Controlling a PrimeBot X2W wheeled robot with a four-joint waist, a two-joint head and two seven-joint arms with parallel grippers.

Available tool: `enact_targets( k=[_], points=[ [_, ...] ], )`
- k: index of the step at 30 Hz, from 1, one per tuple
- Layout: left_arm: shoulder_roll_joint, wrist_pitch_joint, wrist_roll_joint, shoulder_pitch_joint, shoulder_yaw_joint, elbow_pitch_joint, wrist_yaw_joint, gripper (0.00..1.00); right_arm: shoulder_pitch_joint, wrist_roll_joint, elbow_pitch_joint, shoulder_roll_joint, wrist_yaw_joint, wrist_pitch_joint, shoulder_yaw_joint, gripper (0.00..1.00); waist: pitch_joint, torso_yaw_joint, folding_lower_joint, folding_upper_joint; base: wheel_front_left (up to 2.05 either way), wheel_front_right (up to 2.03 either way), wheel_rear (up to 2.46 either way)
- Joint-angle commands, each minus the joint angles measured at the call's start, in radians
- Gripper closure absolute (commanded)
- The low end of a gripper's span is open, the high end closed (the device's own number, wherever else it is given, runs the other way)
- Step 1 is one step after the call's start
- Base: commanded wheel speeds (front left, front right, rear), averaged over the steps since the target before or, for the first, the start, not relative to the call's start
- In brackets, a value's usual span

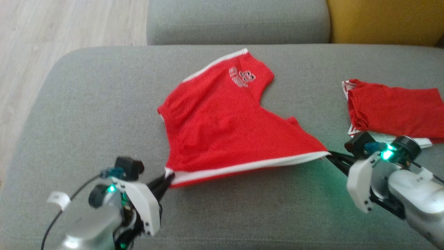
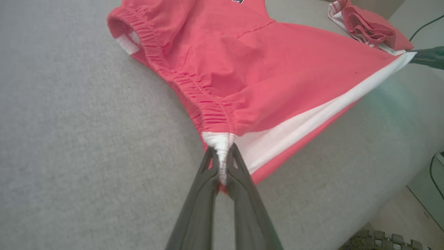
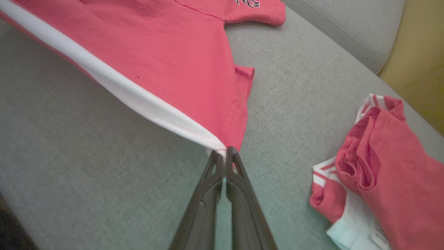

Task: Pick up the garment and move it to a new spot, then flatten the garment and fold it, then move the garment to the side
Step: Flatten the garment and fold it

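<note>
Left gripper [image 2: 222, 154]: long dark fingers pinched tight on the white waist corner of the red fabric shorts with a white side stripe [image 1: 222, 121], near the front edge of the grey fabric sofa seat [image 1: 86, 104], left of middle.
Right gripper [image 3: 224, 154]: fingers closed on the other end of the same white stripe, at a leg-hem corner, near the front edge, right of middle.
Shorts: stretched between both grippers, striped edge held taut and raised off the seat; the rest sloping down onto the middle of the seat, with the printed logo [image 1: 241, 76] toward the back edge.
Elastic waistband [image 2: 194, 86]: gathered, leading away from the left gripper.
Second red garment with white trim [image 1: 395, 111]: folded, at the seat's right edge, apart from the shorts, just past the right gripper.
Beyond the seat: mustard-yellow cushion [image 1: 381, 21] at the back right corner, pale wooden floor [image 1: 52, 27] past the left edge.
</note>
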Motion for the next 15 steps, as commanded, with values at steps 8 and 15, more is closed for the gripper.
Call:
enact_targets(
  k=[8, 15],
  points=[
    [0.113, 0.071, 0.009, 0.097, -0.003, -0.225, 0.059, 1.00, 0.059, 0.166, -0.295, -0.247, -0.001, 0.168, 0.066, 1.00, -0.053, -0.007, 0.0001, -0.0001, 0.00, 0.00, 0.00],
    [0.205, 0.137, 0.019, 0.166, -0.006, -0.455, 0.130, 1.00, 0.081, 0.220, -0.497, -0.400, -0.001, 0.257, 0.074, 1.00, -0.066, 0.006, 0.0001, -0.0001, 0.00, 0.00, 0.00]
  ],
)
